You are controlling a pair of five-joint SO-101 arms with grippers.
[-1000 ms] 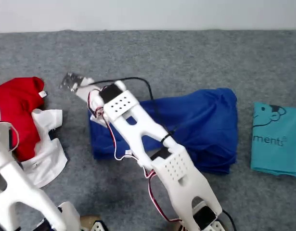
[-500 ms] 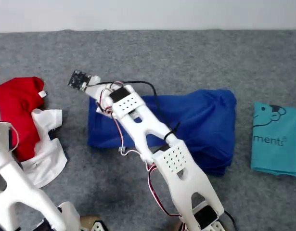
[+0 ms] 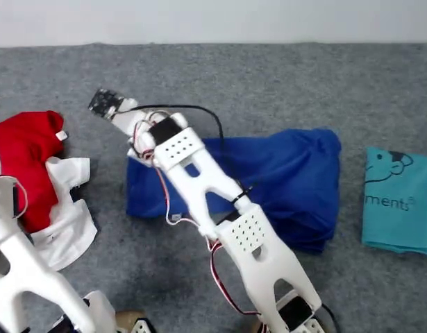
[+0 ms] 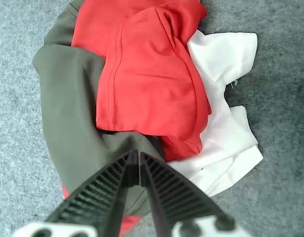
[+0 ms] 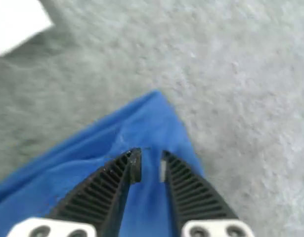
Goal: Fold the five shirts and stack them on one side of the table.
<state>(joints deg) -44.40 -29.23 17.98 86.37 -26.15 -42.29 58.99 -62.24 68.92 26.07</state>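
From the high view, your right arm (image 3: 199, 180) runs slantwise from the near edge up across the blue shirt (image 3: 289, 177). It covers the middle of the shirt's left half, and its wrist end sits over the shirt's far left corner. The blue shirt lies crumpled mid-table on the grey table (image 3: 269, 83). A teal shirt (image 3: 400, 201) lies flat, well apart at the right edge. At the left, a red shirt (image 3: 26, 163) rests partly on a white shirt (image 3: 64, 215), and your left arm (image 3: 19, 270) stands just in front of that heap, hiding its near side.

In the left wrist view, your left gripper (image 4: 139, 162) has its fingers pressed almost together with only a thin slit between them, and you can see no cloth caught there. Its tips hang over an olive-grey shirt (image 4: 67, 113). The red shirt (image 4: 152, 74) lies over that olive-grey one, and the white shirt (image 4: 226, 113) pokes out from beneath the red.

In the right wrist view, your right gripper (image 5: 148, 168) is parted a little, and blue fabric shows through the gap without being pinched. The tips sit over the pointed corner of the blue shirt (image 5: 142, 123), with bare grey table (image 5: 231, 74) all round it. A white patch (image 5: 18, 19) lies well apart from that corner, too blurred to name.
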